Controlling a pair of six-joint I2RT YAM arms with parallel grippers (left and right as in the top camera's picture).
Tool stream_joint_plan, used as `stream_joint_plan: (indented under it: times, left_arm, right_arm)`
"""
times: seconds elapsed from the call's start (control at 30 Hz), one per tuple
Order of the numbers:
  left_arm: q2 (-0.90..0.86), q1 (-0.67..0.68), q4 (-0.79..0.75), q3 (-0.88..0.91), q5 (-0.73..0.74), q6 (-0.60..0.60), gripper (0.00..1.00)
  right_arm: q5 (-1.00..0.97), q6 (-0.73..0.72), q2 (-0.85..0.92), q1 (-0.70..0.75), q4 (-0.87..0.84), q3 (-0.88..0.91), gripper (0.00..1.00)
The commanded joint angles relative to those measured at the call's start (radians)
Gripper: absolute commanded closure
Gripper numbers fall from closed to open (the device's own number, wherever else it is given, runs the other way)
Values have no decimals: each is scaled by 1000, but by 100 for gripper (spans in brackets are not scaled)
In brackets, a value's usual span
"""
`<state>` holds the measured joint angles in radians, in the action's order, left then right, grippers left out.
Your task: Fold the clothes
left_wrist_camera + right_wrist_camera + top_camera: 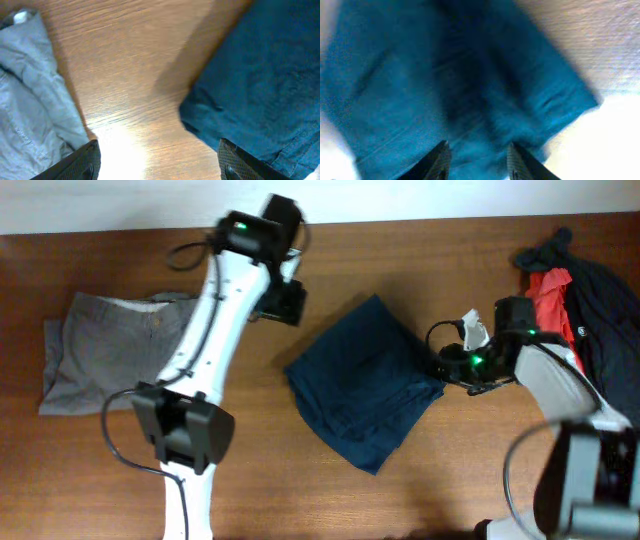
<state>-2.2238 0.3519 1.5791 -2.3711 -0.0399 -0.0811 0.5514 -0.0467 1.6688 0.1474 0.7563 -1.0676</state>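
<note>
A folded navy blue garment (365,385) lies at the middle of the table. It also shows in the left wrist view (260,85) and fills the right wrist view (445,75). A folded grey garment (110,345) lies at the left and shows in the left wrist view (30,100). My left gripper (285,300) is open and empty above bare wood between the two garments, its jaws wide apart (160,160). My right gripper (445,368) hovers at the navy garment's right corner, fingers apart over the fabric (480,160). That view is blurred.
A pile of dark and red clothes (570,285) lies at the far right back corner. Bare wooden table (300,480) shows at the front and between the garments.
</note>
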Motion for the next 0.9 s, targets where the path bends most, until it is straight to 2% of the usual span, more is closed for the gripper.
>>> stream_joint_plan:
  times: [0.0, 0.13, 0.33, 0.6, 0.87]
  left_arm:
    - [-5, -57, 2, -18, 89, 34, 25]
    - [-5, -79, -8, -18, 125, 81, 25]
    - [-5, -78, -31, -18, 290, 359, 21]
    - [-18, -77, -100, -18, 299, 401, 17]
    - [-86, -77, -80, -18, 415, 572, 17]
  right_arm:
    - [82, 17, -86, 2, 56, 2, 57]
    - [80, 5, -120, 2, 136, 2, 49]
    - [81, -13, -80, 2, 151, 35, 38]
    - [111, -13, 7, -17, 126, 50, 35]
    - [127, -14, 87, -65, 107, 50, 37]
